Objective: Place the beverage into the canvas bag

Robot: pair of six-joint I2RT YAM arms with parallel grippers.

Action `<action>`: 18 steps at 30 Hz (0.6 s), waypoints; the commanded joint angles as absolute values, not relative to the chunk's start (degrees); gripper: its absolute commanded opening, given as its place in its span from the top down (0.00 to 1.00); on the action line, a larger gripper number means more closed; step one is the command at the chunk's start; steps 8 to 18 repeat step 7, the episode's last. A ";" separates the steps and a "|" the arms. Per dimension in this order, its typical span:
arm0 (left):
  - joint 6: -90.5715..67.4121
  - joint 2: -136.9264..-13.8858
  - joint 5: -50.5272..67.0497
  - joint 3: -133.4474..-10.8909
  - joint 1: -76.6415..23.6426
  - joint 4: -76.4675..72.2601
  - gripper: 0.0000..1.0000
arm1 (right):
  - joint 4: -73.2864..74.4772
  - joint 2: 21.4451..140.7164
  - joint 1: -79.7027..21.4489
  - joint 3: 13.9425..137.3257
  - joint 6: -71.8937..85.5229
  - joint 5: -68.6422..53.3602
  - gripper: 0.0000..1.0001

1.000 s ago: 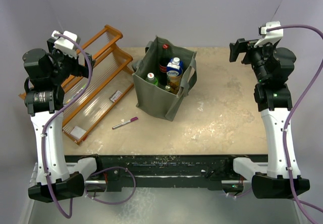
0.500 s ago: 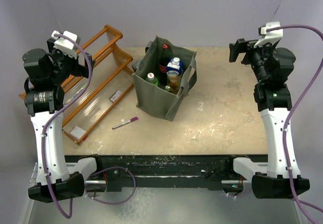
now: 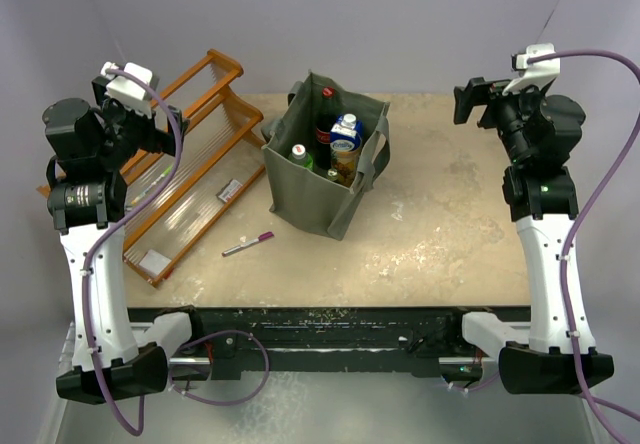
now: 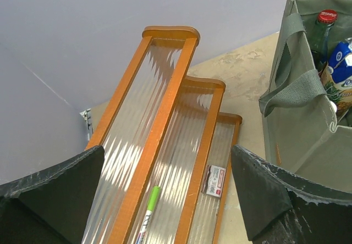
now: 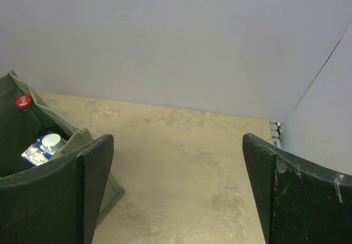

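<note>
The grey-green canvas bag (image 3: 318,186) stands mid-table, with several drinks inside: a red-capped dark bottle (image 3: 326,114), a blue-and-white carton (image 3: 346,134) and a green bottle with a white cap (image 3: 299,154). The bag also shows in the left wrist view (image 4: 308,123) and at the left edge of the right wrist view (image 5: 22,128). My left gripper (image 3: 165,124) is open and empty, raised over the orange rack, left of the bag. My right gripper (image 3: 470,99) is open and empty, raised over the table's far right, well clear of the bag.
An orange wooden rack (image 3: 180,164) with ribbed clear shelves lies at the left; it holds a small card (image 4: 214,180) and a green-capped marker (image 4: 147,211). A pink-tipped pen (image 3: 247,245) lies on the table in front of the bag. Grey walls close in behind and at the sides.
</note>
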State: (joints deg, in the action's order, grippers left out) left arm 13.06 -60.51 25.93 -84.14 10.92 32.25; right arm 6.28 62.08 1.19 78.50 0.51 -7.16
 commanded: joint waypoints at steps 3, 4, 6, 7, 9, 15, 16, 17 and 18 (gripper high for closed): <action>13.42 -59.29 26.74 -84.80 11.65 30.54 0.01 | 3.69 60.67 1.58 78.57 0.97 -8.26 0.00; 13.44 -59.20 26.72 -84.70 11.62 30.62 0.01 | 3.69 60.65 1.58 78.58 0.91 -8.26 0.00; 13.54 -59.15 26.67 -84.65 11.66 30.60 0.01 | 3.69 60.64 1.58 78.59 0.97 -8.26 0.00; 13.54 -59.16 26.79 -84.65 11.61 30.58 0.01 | 3.69 60.64 1.57 78.61 0.89 -8.26 0.00; 13.54 -59.16 26.79 -84.65 11.61 30.58 0.01 | 3.69 60.64 1.57 78.61 0.89 -8.26 0.00; 13.54 -59.16 26.79 -84.65 11.61 30.58 0.01 | 3.69 60.64 1.57 78.61 0.89 -8.26 0.00; 13.54 -59.16 26.79 -84.65 11.61 30.58 0.01 | 3.69 60.64 1.57 78.61 0.89 -8.26 0.00; 13.54 -59.16 26.79 -84.65 11.61 30.58 0.01 | 3.69 60.64 1.57 78.61 0.89 -8.26 0.00; 13.54 -59.16 26.79 -84.65 11.61 30.58 0.01 | 3.69 60.64 1.57 78.61 0.89 -8.26 0.00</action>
